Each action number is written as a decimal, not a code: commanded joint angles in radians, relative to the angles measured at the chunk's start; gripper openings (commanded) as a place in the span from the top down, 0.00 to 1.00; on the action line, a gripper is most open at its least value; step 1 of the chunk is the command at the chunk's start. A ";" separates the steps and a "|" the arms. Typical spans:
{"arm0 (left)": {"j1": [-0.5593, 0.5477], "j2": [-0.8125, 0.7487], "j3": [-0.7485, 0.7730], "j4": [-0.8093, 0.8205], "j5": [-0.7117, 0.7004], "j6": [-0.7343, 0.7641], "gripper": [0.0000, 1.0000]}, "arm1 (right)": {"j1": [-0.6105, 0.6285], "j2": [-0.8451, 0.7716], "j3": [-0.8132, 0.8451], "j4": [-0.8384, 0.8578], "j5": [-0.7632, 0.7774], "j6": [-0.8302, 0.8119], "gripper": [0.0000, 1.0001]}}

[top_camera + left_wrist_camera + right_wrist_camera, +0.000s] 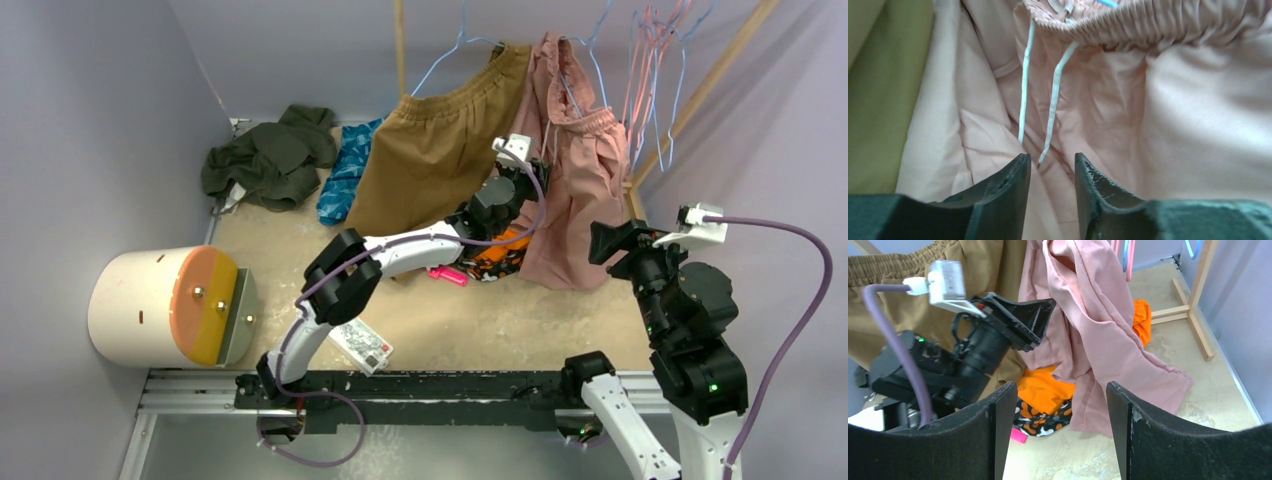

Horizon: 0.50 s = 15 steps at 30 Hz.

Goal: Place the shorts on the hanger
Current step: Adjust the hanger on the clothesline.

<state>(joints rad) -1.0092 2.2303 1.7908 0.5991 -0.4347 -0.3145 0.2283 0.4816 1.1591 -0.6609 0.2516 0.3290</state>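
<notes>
Two pincers show: the left pincer, jaws narrowly parted, sits close before the hanging dusty-pink gathered-waist fabric shorts, with the thin light-blue wire hanger showing at their waistband; the right pincer is spread wide, apart from them.

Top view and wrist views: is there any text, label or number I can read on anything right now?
Nothing is legible.
White card at the near edge: print too small to read.
White camera module in the right wrist view: faint marks, blurred.
Shorts: no label shows.
</notes>
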 commanded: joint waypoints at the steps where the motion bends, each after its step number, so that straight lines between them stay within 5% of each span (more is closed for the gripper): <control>1: 0.002 -0.140 -0.076 0.074 -0.016 -0.068 0.54 | 0.013 -0.045 0.034 0.009 0.057 -0.008 0.31; 4: 0.002 -0.198 -0.158 0.081 0.004 -0.087 0.44 | 0.013 -0.030 0.036 0.027 0.066 0.000 0.29; 10: 0.001 -0.244 -0.164 -0.003 0.059 -0.094 0.40 | 0.013 0.053 0.121 0.086 0.069 -0.004 0.28; 15: 0.001 -0.405 -0.350 -0.012 0.106 -0.153 0.33 | 0.012 0.143 0.209 0.194 0.092 -0.047 0.28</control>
<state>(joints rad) -1.0088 1.9938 1.5578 0.5831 -0.3813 -0.4080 0.2356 0.5724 1.2854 -0.6159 0.3027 0.3214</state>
